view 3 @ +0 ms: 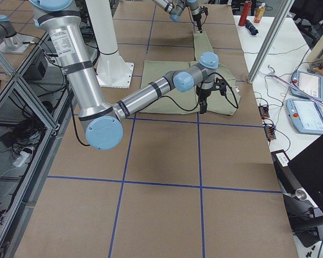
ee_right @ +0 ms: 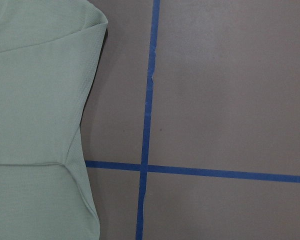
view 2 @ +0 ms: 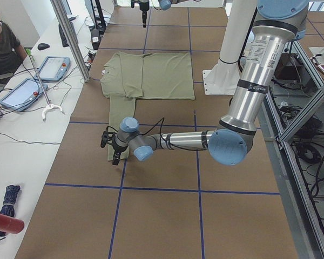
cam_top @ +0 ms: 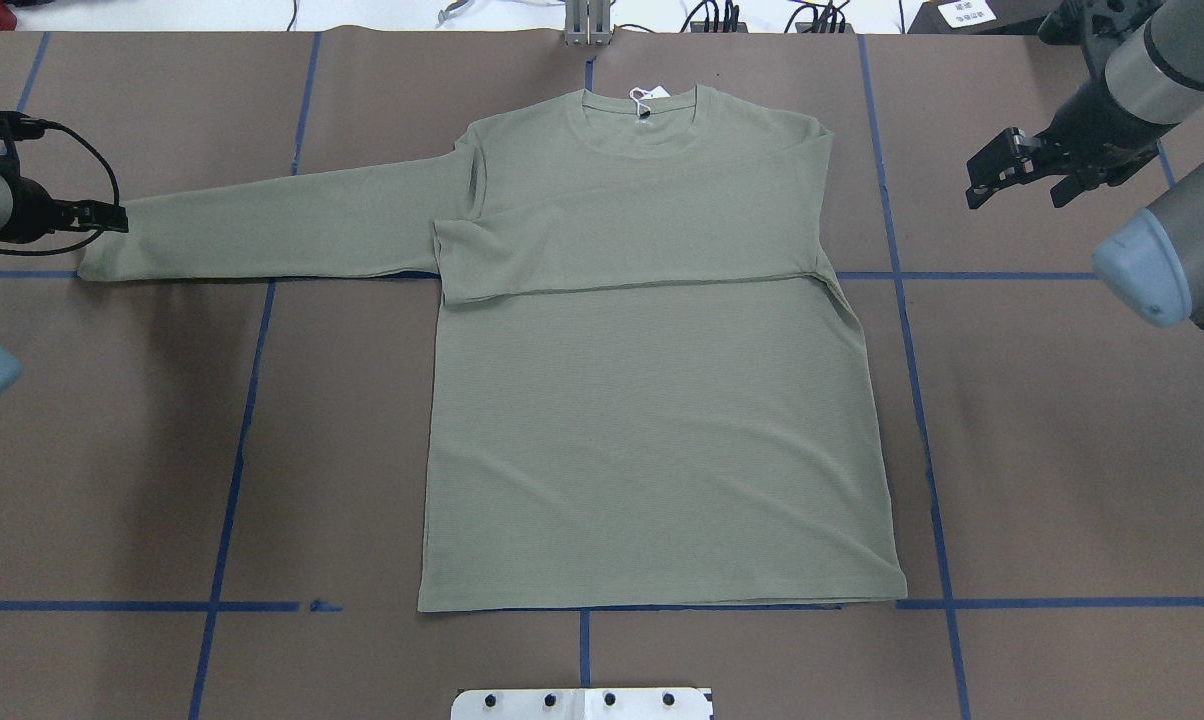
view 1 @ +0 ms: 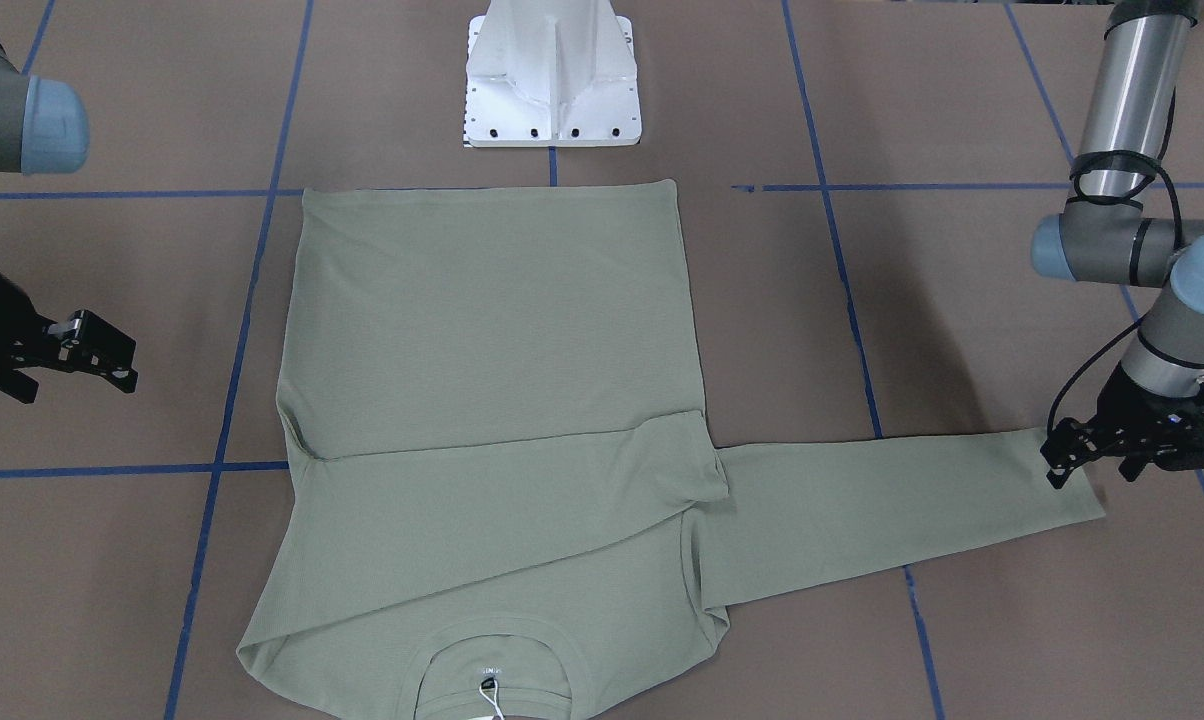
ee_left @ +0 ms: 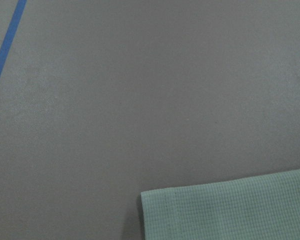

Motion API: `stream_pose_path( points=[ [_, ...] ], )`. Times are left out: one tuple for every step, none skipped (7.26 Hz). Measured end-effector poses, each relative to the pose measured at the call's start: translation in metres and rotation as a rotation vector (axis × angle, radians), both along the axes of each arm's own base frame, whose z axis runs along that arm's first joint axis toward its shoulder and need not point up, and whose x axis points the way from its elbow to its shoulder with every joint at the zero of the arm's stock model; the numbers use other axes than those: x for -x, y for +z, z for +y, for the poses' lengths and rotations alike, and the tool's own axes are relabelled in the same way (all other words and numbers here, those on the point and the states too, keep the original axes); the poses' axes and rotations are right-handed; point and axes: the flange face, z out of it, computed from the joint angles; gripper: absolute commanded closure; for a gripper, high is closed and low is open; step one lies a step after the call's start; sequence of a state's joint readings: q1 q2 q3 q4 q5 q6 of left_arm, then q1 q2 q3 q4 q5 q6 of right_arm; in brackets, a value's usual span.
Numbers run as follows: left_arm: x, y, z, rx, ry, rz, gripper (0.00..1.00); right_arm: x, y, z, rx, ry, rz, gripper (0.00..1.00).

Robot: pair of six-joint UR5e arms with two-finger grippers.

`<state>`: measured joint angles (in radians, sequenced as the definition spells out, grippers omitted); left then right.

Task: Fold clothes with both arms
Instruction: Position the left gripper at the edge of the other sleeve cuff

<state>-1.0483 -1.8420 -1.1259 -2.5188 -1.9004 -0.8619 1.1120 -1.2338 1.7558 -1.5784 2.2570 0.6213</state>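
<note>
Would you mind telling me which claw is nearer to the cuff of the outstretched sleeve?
Left. The left claw is right at the cuff, at its edge; the right claw is out past the opposite side of the shirt.

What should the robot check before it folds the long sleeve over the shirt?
1. Shirt lies flat on the table: ok.
2. One sleeve is already folded across the chest: ok.
3. The long sleeve is stretched out straight: ok.
4. Left gripper is at the cuff: ok, it sits right by the sleeve's end.
5. Cuff is held in the left jaws: not ok. The jaws look open and the cuff lies flat on the table.
6. Right gripper is out of the way: ok. It is over bare table beside the shirt, jaws open.
</note>
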Motion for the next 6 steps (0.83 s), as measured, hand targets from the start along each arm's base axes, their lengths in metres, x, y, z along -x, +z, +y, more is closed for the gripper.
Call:
stream_pose_path(
  points=[
    [0.0002, 0.0017, 0.0008, 0.003, 0.0, -0.001, 0.02, 0.0, 0.0, 0.0003, 0.001, -0.001, -0.001, 0.0],
    [-0.0004, 0.0025, 0.0014, 0.005, 0.001, -0.001, 0.02, 0.0, 0.0001, 0.0004, 0.002, -0.001, -0.002, 0.0],
    [-0.0009, 0.0029, 0.0018, 0.006, 0.001, -0.002, 0.02, 0.0, 0.0001, 0.0005, 0.002, -0.001, -0.002, 0.0],
    [-0.0017, 0.0032, 0.0022, 0.006, 0.002, -0.002, 0.02, 0.0, 0.0001, 0.0005, 0.003, -0.001, -0.003, 0.0],
    [-0.0038, 0.0035, 0.0031, 0.007, 0.006, -0.002, 0.02, 0.0, 0.0002, 0.0005, 0.003, 0.0, -0.002, 0.0],
    [-0.0071, 0.0038, 0.0044, 0.008, 0.011, -0.002, 0.02, -0.0001, 0.0002, 0.0004, 0.003, 0.0, -0.002, 0.0]
  ],
)
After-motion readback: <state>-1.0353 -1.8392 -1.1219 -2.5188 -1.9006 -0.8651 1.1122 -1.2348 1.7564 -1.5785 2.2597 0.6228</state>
